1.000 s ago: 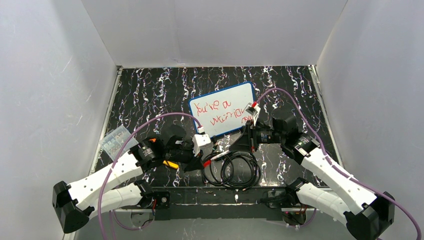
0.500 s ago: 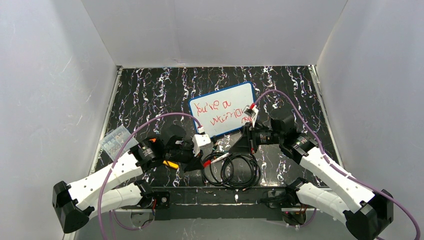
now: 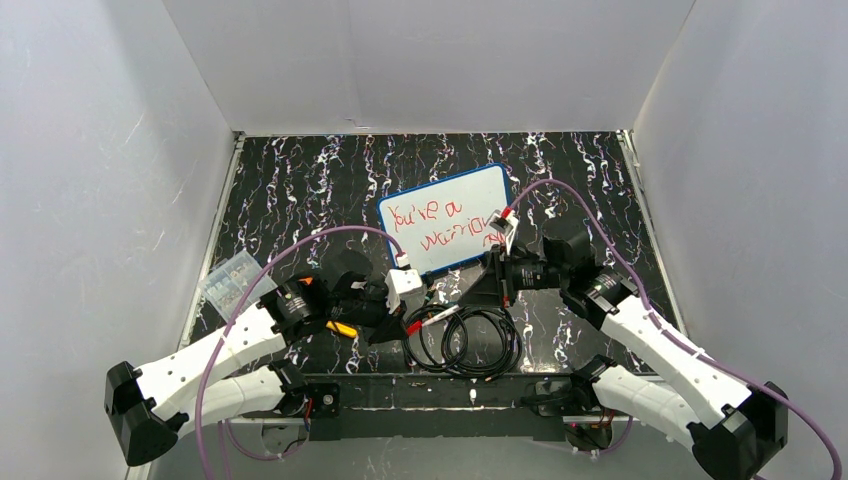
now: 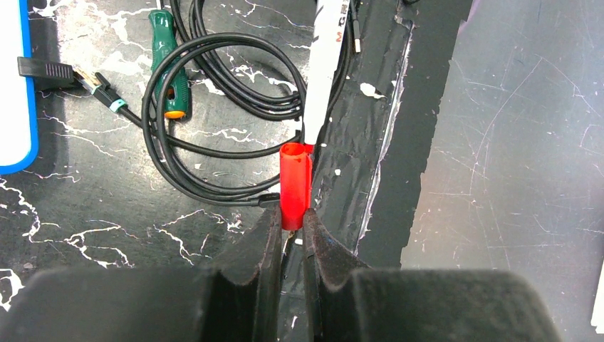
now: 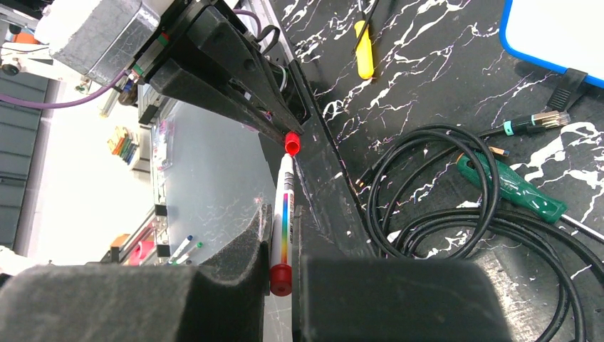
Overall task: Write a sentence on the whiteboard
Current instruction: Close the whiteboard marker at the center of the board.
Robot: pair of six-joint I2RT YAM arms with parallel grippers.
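Observation:
The whiteboard [image 3: 482, 190], white with a blue frame, lies on the dark marbled table, and the red sentence [image 3: 436, 226] runs across it in two lines. A white marker [image 5: 285, 203] with a rainbow stripe is stretched between both grippers above the table's near edge. My left gripper [image 4: 292, 222] is shut on the marker's red cap [image 4: 295, 184]. My right gripper [image 5: 283, 239] is shut on the marker's barrel near its red tail end. The cap is off the barrel [image 4: 322, 71]. Corners of the whiteboard [image 4: 10, 85] [image 5: 563, 28] show in both wrist views.
A coiled black cable [image 3: 466, 342] lies just beyond the marker, with a green screwdriver [image 4: 169, 65] and a network plug [image 4: 100, 89] at its edge. A yellow tool [image 5: 364, 44] lies under the left arm. A clear plastic box [image 3: 232, 282] sits at the left edge.
Almost nothing. The right wrist has shifted very slightly; both grips and the marker stay as they were.

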